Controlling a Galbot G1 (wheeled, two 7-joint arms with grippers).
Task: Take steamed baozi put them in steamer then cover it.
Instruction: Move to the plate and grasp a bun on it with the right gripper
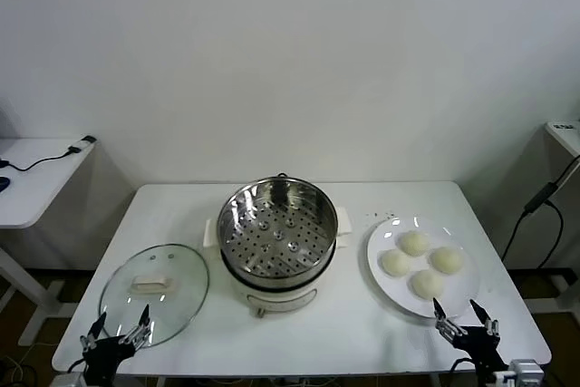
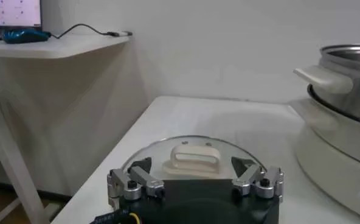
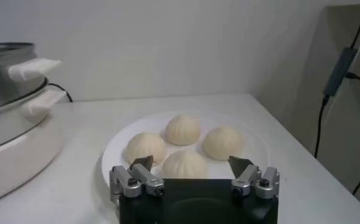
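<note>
Starting the first bun pick, both grippers spread and empty.
Right gripper (image 1: 468, 323) hangs at the table's near right edge, just short of the plate (image 1: 384, 269); take the nearest of four steamed baozi (image 1: 427, 284) gently, squarely; left gripper (image 1: 119, 329) waits by the lid (image 1: 154, 295); centre, farther back, the steamer (image 1: 276, 229) stands uncovered.

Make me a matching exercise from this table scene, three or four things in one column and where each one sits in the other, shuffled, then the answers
Things:
1. four pale cream-white round baozi
2. round clear glass lid
3. shiny stainless-steel steamer
4. open right gripper

Places:
A. middle of the white table
B. near edge, beside the plate
C. on the white plate
D. flat on the table, left of the steamer

Pairs: 1-C, 2-D, 3-A, 4-B
</note>
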